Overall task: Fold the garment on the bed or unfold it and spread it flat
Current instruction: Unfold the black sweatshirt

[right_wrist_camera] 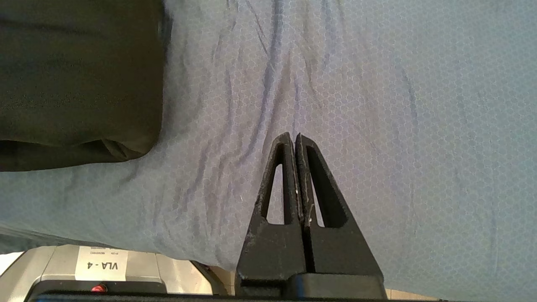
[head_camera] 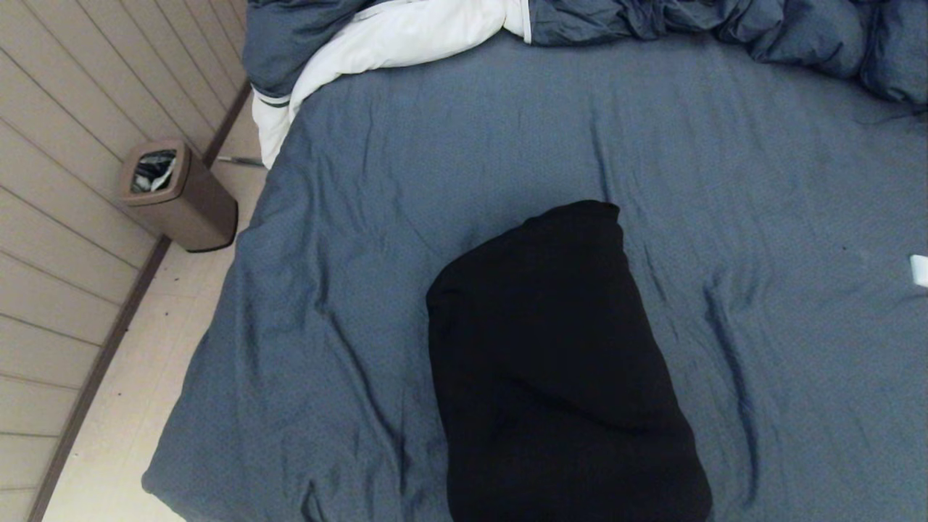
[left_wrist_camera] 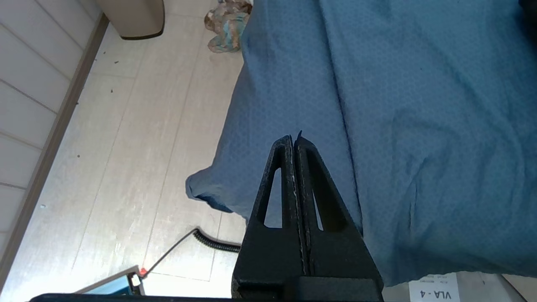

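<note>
The garment (head_camera: pixel 554 370) is black and lies folded into a compact oblong bundle near the front edge of the bed (head_camera: pixel 761 239), which has a blue-grey textured sheet. Neither arm shows in the head view. My left gripper (left_wrist_camera: pixel 294 138) is shut and empty, hanging over the bed's front left corner (left_wrist_camera: pixel 218 184), away from the garment. My right gripper (right_wrist_camera: pixel 293 136) is shut and empty too, above bare sheet (right_wrist_camera: pixel 377 105). A corner of the garment (right_wrist_camera: pixel 79 79) lies off to one side of it, well apart.
A bunched blue-grey duvet with white lining (head_camera: pixel 406 32) lies along the far edge of the bed. A brown bin (head_camera: pixel 177 194) stands by the panelled wall on the left. A coiled cable (left_wrist_camera: pixel 214 243) lies on the floor. A small white object (head_camera: pixel 919 270) rests at the bed's right.
</note>
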Tool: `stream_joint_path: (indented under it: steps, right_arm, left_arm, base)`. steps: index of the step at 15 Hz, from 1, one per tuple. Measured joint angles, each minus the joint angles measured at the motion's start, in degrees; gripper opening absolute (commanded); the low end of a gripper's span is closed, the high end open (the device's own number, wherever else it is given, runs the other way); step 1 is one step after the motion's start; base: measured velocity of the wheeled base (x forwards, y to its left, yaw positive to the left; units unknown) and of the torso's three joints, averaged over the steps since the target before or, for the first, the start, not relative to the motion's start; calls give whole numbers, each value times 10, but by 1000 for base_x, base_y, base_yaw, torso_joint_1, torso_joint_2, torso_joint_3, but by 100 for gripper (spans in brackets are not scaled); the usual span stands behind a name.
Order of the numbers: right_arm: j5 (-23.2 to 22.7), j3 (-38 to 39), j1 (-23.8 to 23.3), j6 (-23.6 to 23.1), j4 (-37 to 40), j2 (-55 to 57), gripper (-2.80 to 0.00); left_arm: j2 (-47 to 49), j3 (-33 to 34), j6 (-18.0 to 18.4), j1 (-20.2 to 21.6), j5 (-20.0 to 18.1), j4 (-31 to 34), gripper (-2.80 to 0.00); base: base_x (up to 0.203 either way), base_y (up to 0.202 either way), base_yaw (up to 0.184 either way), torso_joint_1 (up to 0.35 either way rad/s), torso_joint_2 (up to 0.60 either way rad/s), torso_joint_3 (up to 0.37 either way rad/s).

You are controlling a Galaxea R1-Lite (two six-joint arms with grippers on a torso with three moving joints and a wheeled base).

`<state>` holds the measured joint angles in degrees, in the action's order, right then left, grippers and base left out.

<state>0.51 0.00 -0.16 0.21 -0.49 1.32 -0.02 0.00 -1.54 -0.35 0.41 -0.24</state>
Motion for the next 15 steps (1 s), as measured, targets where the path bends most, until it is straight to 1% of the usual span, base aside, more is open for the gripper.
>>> stream_joint_path:
  steps: [6,8,11,15]
  right_arm:
    - [0,0,0,0,0,3,-280]
    - [-2,-14,-1,-2,10,13,-280]
    - [-9,-131,1,1,25,70,-280]
    - [-11,-285,27,3,35,217,-280]
  left_arm:
    - [0,0,0,0,0,0,-280]
    - [0,0,0,0,0,0,-280]
    - [0,0,0,0,0,0,-280]
    - [0,0,0,0,0,0,-280]
  base:
    - [0,0,0,0,0,0]
    - [0,0,0,0,0,0]
    - [0,0,0,0,0,0]
    - [0,0,0,0,0,0]
